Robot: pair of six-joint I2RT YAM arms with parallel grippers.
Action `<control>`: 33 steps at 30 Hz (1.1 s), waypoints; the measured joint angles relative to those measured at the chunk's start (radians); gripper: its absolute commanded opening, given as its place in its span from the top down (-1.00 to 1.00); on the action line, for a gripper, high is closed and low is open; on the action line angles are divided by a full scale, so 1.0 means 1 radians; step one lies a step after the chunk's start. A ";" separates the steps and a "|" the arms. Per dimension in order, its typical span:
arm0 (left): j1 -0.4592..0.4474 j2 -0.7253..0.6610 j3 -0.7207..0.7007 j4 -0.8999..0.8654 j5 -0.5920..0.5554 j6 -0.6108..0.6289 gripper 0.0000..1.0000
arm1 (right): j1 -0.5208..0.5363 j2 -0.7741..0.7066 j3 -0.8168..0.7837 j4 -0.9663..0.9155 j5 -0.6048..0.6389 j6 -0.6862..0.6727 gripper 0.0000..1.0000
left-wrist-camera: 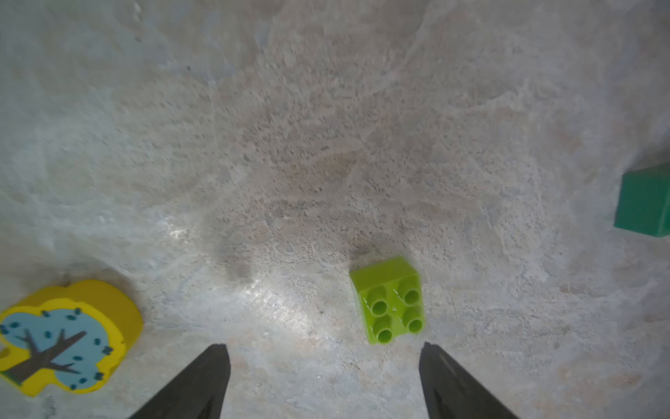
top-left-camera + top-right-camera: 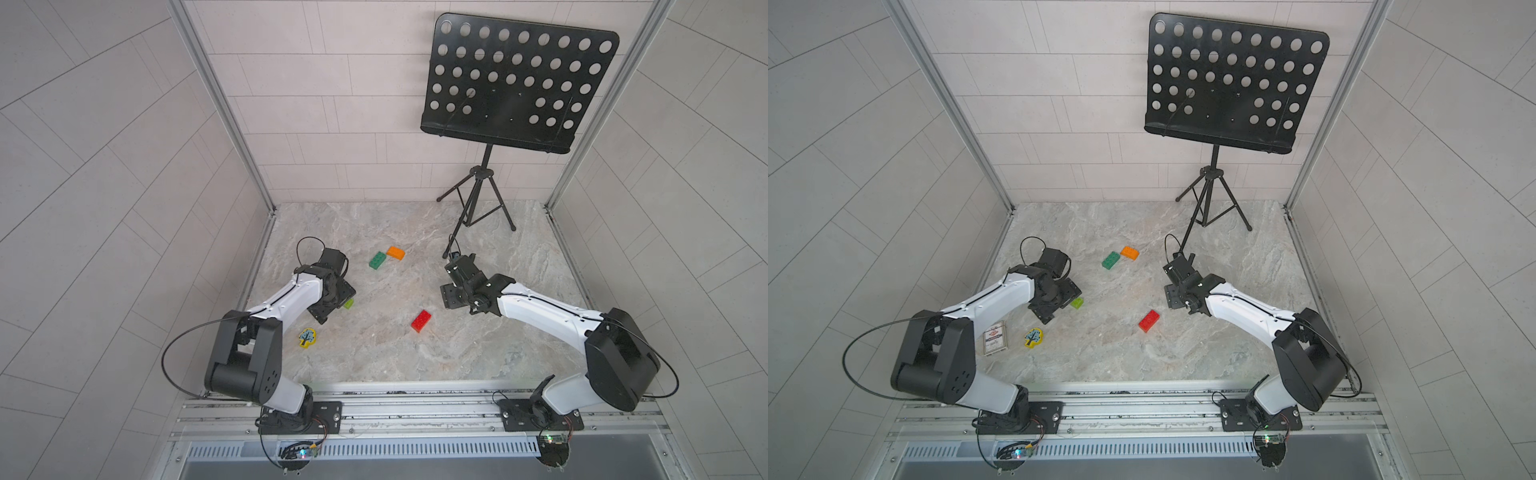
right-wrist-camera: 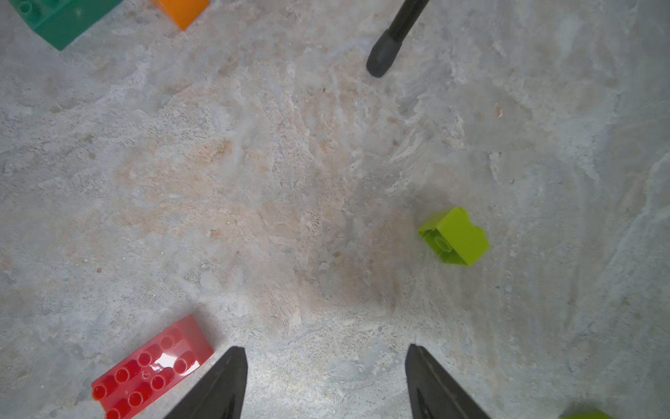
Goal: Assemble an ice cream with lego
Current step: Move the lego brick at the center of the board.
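Currently, your lime-green four-stud square (image 1: 389, 301) lies loose before your left gripper (image 1: 324, 348), your eight-stud red brick (image 3: 152, 366) loose beside your right gripper (image 3: 326, 348), both spread wide, empty.

The red brick (image 2: 421, 321) lies alone with studs up, the dark green brick (image 2: 377, 260) lies studs up farther back, just beside the orange brick (image 2: 395, 252), one lime-green square (image 1: 389, 301) sits studs up, and a second lime-green square (image 3: 455, 235) is tipped on its side.
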 measured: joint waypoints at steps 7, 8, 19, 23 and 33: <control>-0.009 0.075 0.017 0.044 0.031 -0.029 -0.75 | 0.000 -0.043 -0.024 0.057 -0.007 -0.011 -0.48; -0.009 0.085 0.026 0.048 0.035 -0.029 -0.76 | 0.000 -0.049 -0.029 0.064 -0.016 -0.013 -0.47; -0.011 0.150 0.082 0.080 0.065 -0.028 -0.68 | 0.000 -0.059 -0.041 0.095 -0.057 -0.026 -0.46; -0.011 0.167 0.103 0.084 0.083 -0.019 -0.72 | 0.000 -0.056 -0.041 0.095 -0.064 -0.031 -0.45; -0.016 0.169 0.131 0.085 0.091 -0.021 -0.83 | 0.004 -0.019 -0.037 0.091 -0.072 -0.036 -0.43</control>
